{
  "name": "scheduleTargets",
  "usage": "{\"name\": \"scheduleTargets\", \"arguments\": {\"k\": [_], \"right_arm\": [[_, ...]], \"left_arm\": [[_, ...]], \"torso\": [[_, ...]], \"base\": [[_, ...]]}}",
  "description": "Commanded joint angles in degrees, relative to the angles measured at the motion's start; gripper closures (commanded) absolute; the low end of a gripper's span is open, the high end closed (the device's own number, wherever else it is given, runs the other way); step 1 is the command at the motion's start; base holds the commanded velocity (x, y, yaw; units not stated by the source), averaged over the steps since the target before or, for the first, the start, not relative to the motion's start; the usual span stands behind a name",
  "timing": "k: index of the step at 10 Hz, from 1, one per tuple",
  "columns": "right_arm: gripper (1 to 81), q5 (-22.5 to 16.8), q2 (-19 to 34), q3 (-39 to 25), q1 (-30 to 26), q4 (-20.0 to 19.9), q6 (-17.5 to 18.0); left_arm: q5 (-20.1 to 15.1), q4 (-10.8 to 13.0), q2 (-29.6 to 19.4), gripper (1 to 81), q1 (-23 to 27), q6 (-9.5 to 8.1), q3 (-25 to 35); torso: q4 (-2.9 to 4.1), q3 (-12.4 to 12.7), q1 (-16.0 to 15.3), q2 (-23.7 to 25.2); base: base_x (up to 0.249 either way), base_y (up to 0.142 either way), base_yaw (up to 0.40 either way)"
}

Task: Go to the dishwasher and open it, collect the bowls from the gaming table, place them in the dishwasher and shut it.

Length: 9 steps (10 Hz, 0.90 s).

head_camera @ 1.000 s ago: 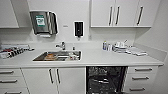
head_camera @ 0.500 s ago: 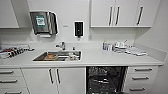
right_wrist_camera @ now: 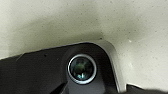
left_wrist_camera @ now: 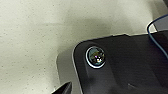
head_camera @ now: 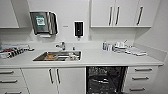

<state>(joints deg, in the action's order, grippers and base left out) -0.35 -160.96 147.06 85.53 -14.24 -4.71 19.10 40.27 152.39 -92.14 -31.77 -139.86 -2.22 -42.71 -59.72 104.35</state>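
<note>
The dishwasher is under the counter, right of the sink cabinet. Its front is shut, and its dark, shiny door shows reflections. The bowls and the gaming table are out of view. Both wrist views look down on pale speckled floor and on my own dark plate with a round fitting.
A white counter runs across, with a steel sink and tap; something orange-brown lies in the sink. Small bottles and dishes stand at the counter's right. Drawers stand right of the dishwasher. White wall cabinets hang above.
</note>
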Motion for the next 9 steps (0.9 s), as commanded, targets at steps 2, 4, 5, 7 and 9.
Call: {"name": "scheduleTargets", "arguments": {"k": [2, 4, 5, 7, 9], "right_arm": [[1.0, -2.6, 0.5, 1.1, -3.7, 0.7, -0.3], [1.0, -2.6, -1.9, 4.1, -3.6, 2.5, -0.3], [1.0, -2.6, -3.3, 6.2, -3.6, 2.5, -0.2], [1.0, -3.3, -6.1, 10.0, -3.1, 2.6, -0.3], [1.0, -3.3, -6.6, 10.3, -2.9, 2.8, -0.3]], "left_arm": [[-4.1, -1.7, 5.3, 1.0, 1.2, -1.1, -6.0], [-7.4, -6.2, 9.6, 1.0, 1.5, -1.1, -11.7], [-7.4, -8.1, 10.9, 1.0, 1.4, -1.1, -13.6], [-8.0, -12.0, 13.5, 1.0, 0.8, -0.23, -15.1], [-10.6, -20.0, 16.3, 1.0, 0.6, 7.51, -17.2]], "torso": [[0.0, 0.0, 0.0, 0.0], [0.0, 0.0, 0.0, 0.0], [0.02, 0.0, 0.0, 0.0], [0.0, 0.0, 0.0, 0.0], [0.0, 0.0, 0.0, 0.0]], "base": [[0.0, 0.0, 0.0], [0.0, 0.0, 0.0], [0.0, 0.0, 0.0], [0.0, 0.0, 0.0], [0.0, 0.0, 0.0]]}}
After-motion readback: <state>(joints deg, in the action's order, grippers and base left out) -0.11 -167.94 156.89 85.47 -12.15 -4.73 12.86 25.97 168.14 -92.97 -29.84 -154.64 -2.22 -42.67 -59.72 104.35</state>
